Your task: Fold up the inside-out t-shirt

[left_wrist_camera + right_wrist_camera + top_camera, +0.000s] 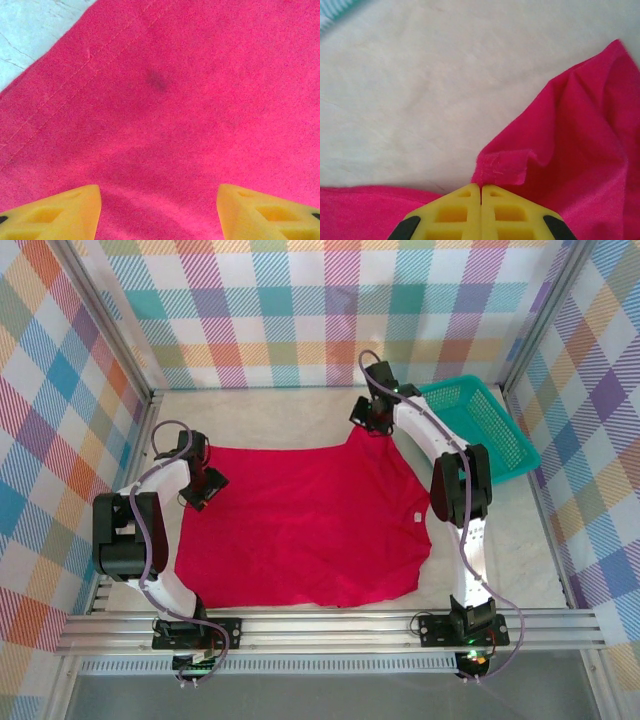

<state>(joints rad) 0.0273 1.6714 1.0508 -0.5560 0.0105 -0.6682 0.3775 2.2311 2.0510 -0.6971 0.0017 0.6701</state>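
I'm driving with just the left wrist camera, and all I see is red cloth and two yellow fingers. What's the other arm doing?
Observer: The right gripper has its fingers shut on a hemmed corner at the far edge of the t-shirt.
Kid: Is the shirt folded?
Observer: Not yet. From the top camera it lies spread flat on the table, with a small white label near its right side.
Kid: Anything else up there?
Observer: A teal basket sits at the far right, beside the right arm.

Pale table, red t-shirt spread flat, teal basket far right
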